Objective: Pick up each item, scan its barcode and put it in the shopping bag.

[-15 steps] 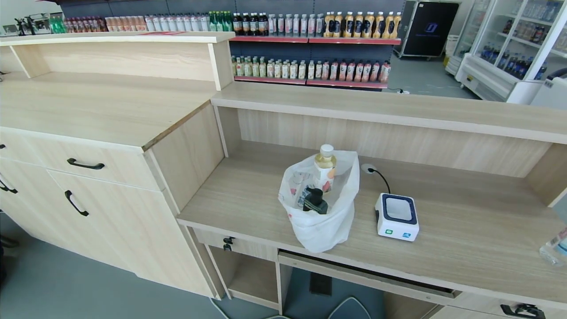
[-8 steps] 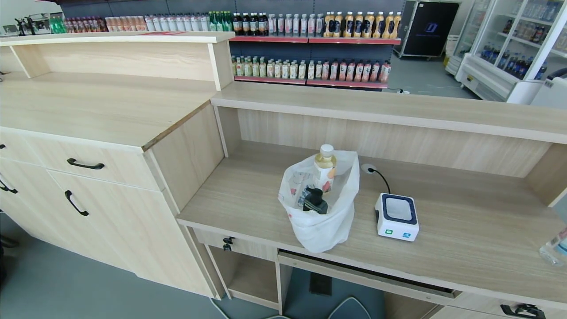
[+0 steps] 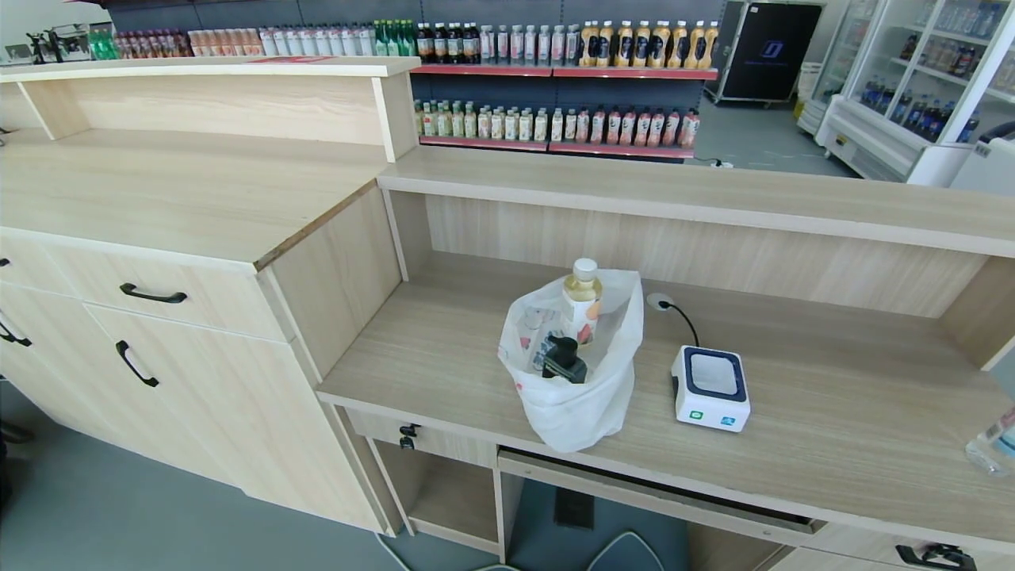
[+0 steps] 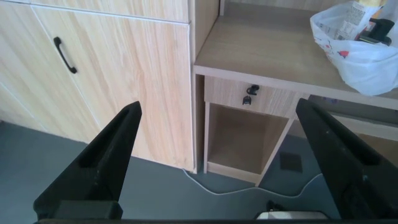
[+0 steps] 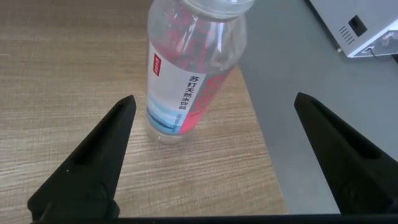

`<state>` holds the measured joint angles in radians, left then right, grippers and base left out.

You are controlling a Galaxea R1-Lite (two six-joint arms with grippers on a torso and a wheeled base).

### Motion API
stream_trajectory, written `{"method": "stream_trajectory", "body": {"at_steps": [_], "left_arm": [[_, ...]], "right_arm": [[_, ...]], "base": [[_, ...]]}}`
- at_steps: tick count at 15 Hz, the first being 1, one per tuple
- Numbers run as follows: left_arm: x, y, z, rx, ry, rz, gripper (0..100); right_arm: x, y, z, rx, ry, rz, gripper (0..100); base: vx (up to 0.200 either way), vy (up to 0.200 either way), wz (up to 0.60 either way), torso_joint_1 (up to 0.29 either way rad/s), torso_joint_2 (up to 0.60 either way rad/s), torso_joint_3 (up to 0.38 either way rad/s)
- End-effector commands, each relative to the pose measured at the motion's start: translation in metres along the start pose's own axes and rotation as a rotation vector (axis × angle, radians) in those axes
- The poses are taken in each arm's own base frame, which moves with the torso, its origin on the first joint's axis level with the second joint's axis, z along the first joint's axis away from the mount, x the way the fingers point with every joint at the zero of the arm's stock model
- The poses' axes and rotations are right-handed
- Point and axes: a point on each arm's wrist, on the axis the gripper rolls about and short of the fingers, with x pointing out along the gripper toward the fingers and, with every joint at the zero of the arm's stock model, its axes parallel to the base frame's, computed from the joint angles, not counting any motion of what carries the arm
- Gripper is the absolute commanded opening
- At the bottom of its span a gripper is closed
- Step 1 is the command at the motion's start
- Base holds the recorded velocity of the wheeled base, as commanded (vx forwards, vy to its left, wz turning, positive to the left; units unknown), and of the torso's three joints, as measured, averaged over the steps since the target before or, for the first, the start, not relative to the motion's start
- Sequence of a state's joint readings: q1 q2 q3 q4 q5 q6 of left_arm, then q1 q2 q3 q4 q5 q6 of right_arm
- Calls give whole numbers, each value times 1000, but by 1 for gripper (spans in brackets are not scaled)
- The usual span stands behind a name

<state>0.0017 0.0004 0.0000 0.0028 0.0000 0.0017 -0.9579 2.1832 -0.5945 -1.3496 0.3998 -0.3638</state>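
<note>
Checkout counter, head view with both wrist views. The white plastic shopping bag (image 3: 575, 400) stands with its mouth open on the lower wooden countertop (image 3: 444, 357). Inside it a yellow-drink bottle (image 3: 583, 305) with a white cap stands upright, its neck rising above the bag's rim. In front of it a dark item with a black cap (image 3: 564, 361) also sits in the bag; what kind of item it is cannot be told. The white barcode scanner (image 3: 710, 387) lies flat on the countertop just to the right of the bag, not touching it, and its black cable (image 3: 683, 317) runs to a grommet behind it.

A clear water bottle (image 3: 991, 440) with a red, white and blue label stands at the far right of the countertop, well apart from the scanner, close to an edge of the wood. The right gripper (image 5: 214, 98) hangs above this bottle with its fingers spread wide. The bottle appears in the gap between them and touches neither.

The left gripper (image 4: 217, 107), its fingers likewise wide apart and holding nothing, sits low beside the counter's left end. Before it are a cabinet door with a black handle (image 4: 64, 55) and a keyed drawer (image 4: 249, 98) over an open compartment. Drink shelves (image 3: 555, 47) line the wall behind.
</note>
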Motion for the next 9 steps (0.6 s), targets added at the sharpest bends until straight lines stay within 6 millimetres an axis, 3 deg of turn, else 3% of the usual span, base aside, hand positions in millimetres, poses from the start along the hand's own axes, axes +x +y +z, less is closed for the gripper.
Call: {"method": "stream_trajectory", "body": {"at_steps": [1, 9], "left_arm": [[0, 0, 0, 0, 0, 0, 100], [0, 0, 0, 0, 0, 0, 100]], "right_arm": [[5, 4, -3, 0, 3, 15, 100], [24, 11, 1, -26, -33, 40, 100]], "base": [[0, 0, 0, 0, 0, 0], [0, 0, 0, 0, 0, 0]]}}
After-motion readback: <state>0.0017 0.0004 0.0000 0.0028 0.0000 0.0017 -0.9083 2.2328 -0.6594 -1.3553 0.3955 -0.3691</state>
